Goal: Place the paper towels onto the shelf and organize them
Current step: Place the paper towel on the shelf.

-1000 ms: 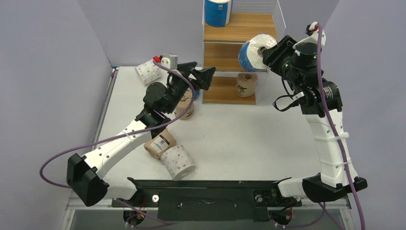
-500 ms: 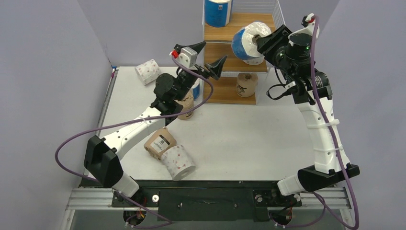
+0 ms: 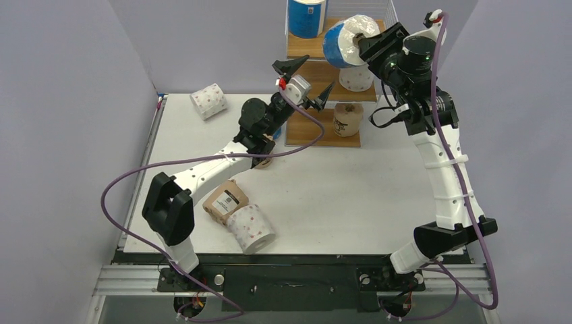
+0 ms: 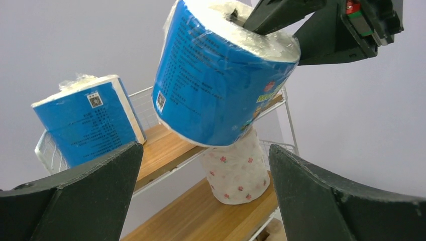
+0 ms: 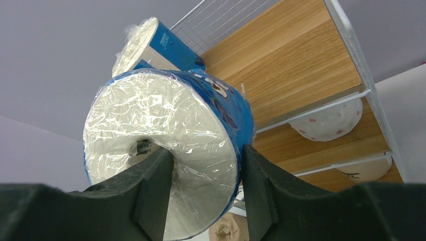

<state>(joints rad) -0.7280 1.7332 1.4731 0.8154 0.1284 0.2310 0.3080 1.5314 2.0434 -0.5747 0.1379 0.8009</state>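
My right gripper [image 3: 367, 44] is shut on a blue-wrapped paper towel roll [image 3: 345, 42], one finger in its core and one on the outside [image 5: 166, 150]. It holds the roll tilted in the air by the front edge of the shelf's top board [image 3: 337, 37]. A second blue roll [image 3: 307, 17] stands on that board. A pink-dotted roll [image 3: 356, 77] stands on the middle tier and a brown roll [image 3: 348, 119] on the bottom tier. My left gripper [image 3: 309, 79] is open and empty, raised in front of the shelf, looking up at the held roll [image 4: 221, 75].
On the table lie a pink-dotted roll [image 3: 209, 100] at the far left, a brown kraft roll [image 3: 226, 201] and another dotted roll [image 3: 251, 228] near the front. A further brown roll [image 3: 264, 159] stands under my left arm. Grey walls enclose both sides.
My right gripper has moved the blue roll closer to the shelf and a little left, at about the same height. My left arm has stretched up and right toward the shelf, still open.
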